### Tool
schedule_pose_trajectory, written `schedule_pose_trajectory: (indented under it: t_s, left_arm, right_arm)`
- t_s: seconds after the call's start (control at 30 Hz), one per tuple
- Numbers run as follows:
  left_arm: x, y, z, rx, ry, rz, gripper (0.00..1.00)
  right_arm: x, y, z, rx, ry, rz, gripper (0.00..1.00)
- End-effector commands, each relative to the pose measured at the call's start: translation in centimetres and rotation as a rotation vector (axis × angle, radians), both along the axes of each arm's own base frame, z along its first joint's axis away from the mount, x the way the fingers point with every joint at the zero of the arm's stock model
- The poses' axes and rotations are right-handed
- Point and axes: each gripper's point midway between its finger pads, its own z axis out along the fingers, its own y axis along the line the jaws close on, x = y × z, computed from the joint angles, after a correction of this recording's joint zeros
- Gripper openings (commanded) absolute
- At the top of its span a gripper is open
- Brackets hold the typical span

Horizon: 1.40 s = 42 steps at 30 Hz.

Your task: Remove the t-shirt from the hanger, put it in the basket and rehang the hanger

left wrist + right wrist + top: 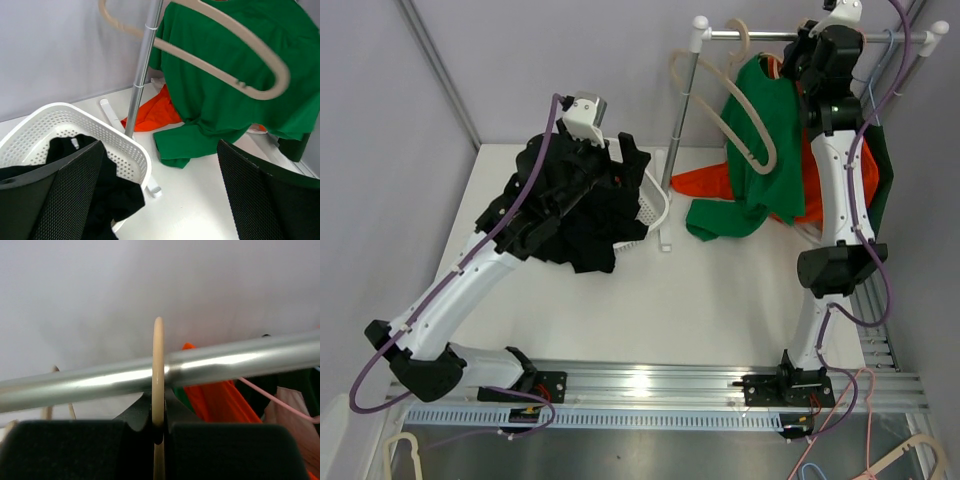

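From above, the left arm (470, 270) is reaching over a white basket (658, 200) heaped with black garments (585, 215). I cannot tell how its jaws are standing from here. The right gripper (807, 45) is stretching up to the rack rail (770, 36). The green t-shirt (760, 130) is hanging from that rail just beside the gripper, its lower end trailing onto the white surface (720, 300), with an orange garment (710, 183) lying next to it.

In the left wrist view, the left gripper (160, 145) is hovering with its jaws spread wide and gripping nothing. It is looking past the basket toward the green t-shirt. A beige hanger (225, 70) is dangling in front of the shirt, beside the rack's upright pole (142, 75).

In the right wrist view, the right gripper is pinching the hanger hook (158, 365) between its nearly touching jaws. The hook is looping over the rail.
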Motion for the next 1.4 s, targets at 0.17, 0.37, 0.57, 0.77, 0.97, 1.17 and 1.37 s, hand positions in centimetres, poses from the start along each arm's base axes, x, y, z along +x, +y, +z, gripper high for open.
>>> schedule_pose_trajectory:
  t_s: [0.17, 0.37, 0.57, 0.77, 0.97, 1.17, 1.37]
  left_arm:
    - [0.6, 0.5, 0.9, 0.033, -0.039, 0.032, 1.0]
    - [0.7, -0.1, 1.0, 0.02, -0.032, 0.014, 1.0]
    - [0.7, -0.4, 0.4, 0.02, -0.014, -0.001, 0.99]
    - [0.5, -0.7, 0.1, 0.01, 0.003, -0.016, 0.99]
    - [0.2, -0.8, 0.1, -0.002, 0.014, -0.026, 1.0]
    - [0.0, -0.9, 0.1, -0.011, 0.023, -0.033, 0.99]
    - [0.0, -1.0, 0.1, -0.016, 0.027, -0.035, 0.99]
  right_arm:
    - [2.5, 0.0, 7.4, -0.02, -0.375, 0.045, 0.0]
    - [1.3, 0.5, 10.5, 0.0, -0.507, 0.046, 0.0]
    - [-1.0, 0.9, 12.3, -0.019, -0.533, 0.048, 0.0]
    - [-4.0, 1.2, 13.5, -0.04, -0.526, 0.033, 0.0]
    - [-6.6, 0.7, 15.3, -0.049, -0.546, 0.005, 0.0]
    - [-7.8, -0.2, 15.9, -0.044, -0.507, -0.038, 0.0]
    - [-7.9, -1.6, 14.4, -0.002, -0.432, -0.114, 0.0]
